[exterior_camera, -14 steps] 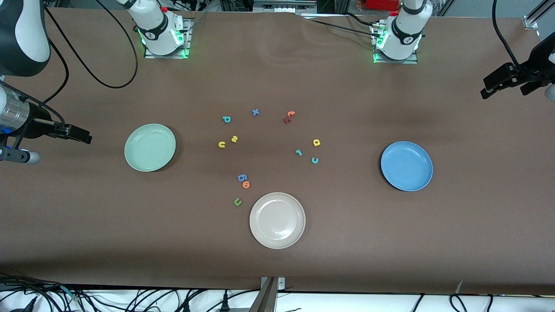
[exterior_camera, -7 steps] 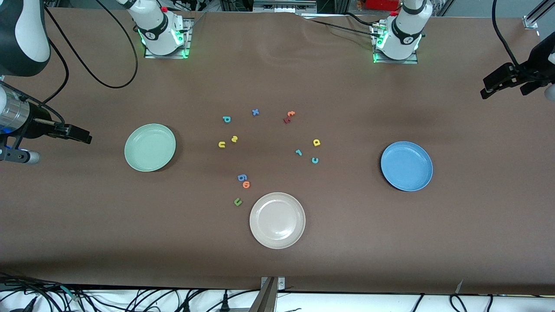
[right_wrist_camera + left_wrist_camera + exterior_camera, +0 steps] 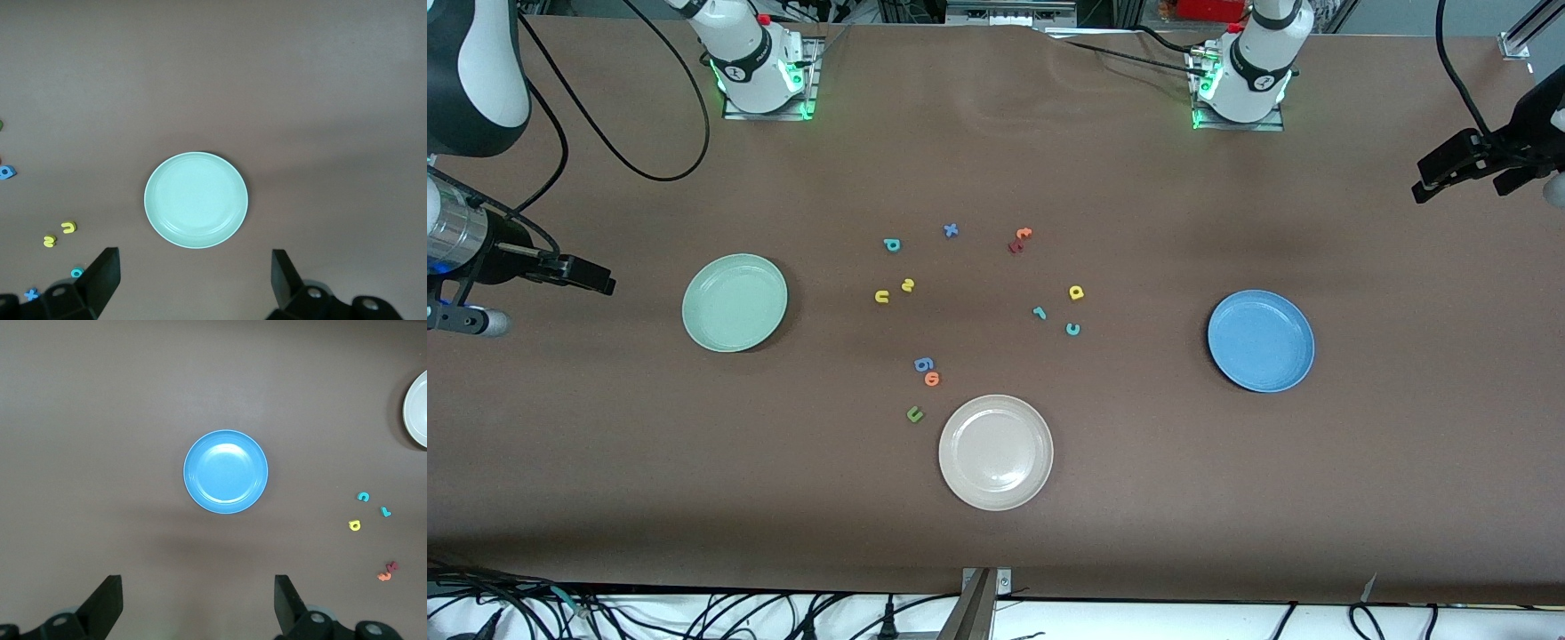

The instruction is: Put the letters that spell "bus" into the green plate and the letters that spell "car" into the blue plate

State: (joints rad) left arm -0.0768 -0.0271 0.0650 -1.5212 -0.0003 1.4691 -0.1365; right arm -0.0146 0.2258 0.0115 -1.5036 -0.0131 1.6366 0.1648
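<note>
The pale green plate (image 3: 735, 302) lies toward the right arm's end and holds nothing. The blue plate (image 3: 1261, 340) lies toward the left arm's end, also bare. Between them lie the teal b (image 3: 892, 244), yellow u (image 3: 881, 297) and yellow s (image 3: 908, 285). Closer to the blue plate are the yellow a (image 3: 1076, 292), teal r (image 3: 1039, 312) and teal c (image 3: 1072, 329). My left gripper (image 3: 198, 587) hangs open high over the table's end by the blue plate (image 3: 225, 471). My right gripper (image 3: 193, 260) hangs open high by the green plate (image 3: 196, 200).
A beige-white plate (image 3: 996, 452) sits nearest the front camera, in the middle. Stray letters lie about: a blue x (image 3: 951, 230), red and orange t-like pieces (image 3: 1018, 240), a blue 6 (image 3: 923, 364), an orange o (image 3: 932, 380) and an olive u (image 3: 914, 413).
</note>
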